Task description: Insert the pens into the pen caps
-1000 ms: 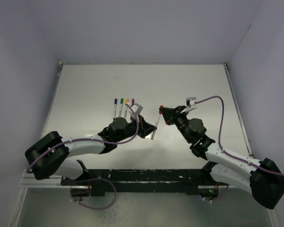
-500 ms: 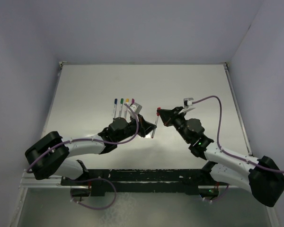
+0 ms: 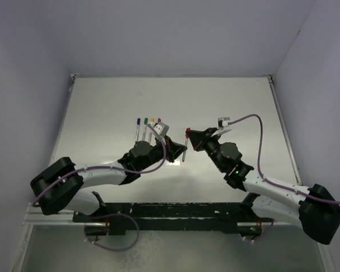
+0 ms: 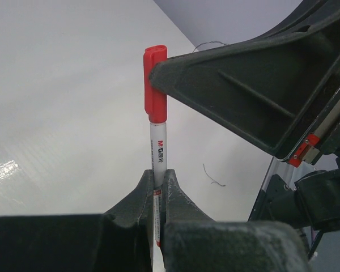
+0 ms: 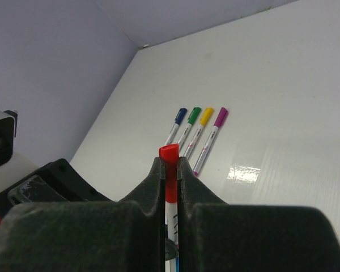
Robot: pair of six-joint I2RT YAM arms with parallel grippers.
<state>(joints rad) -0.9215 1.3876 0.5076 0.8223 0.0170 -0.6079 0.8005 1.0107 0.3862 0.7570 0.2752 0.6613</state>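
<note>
Meeting above the middle of the smooth white table (image 3: 226, 102) in the top view, the left gripper (image 3: 183, 154) pinches a thin pen (image 3: 185, 152) near its lower end while the right gripper (image 3: 189, 134) clamps the red cap (image 3: 188, 131) at the pen's top. Four capped pens (image 3: 144, 121) lie side by side just to their left. From the left wrist, matte black tapered fingers (image 4: 141, 192) press on the pen's glossy white printed barrel, which stands upright. The cylindrical red cap sits over its upper end, held by the right gripper's ribbed finger. From the right wrist, grainy black fingers (image 5: 153, 181) squeeze the cap between them; beyond, the blue-, green-, yellow- and purple-capped pens lie parallel on the shiny tabletop.
</note>
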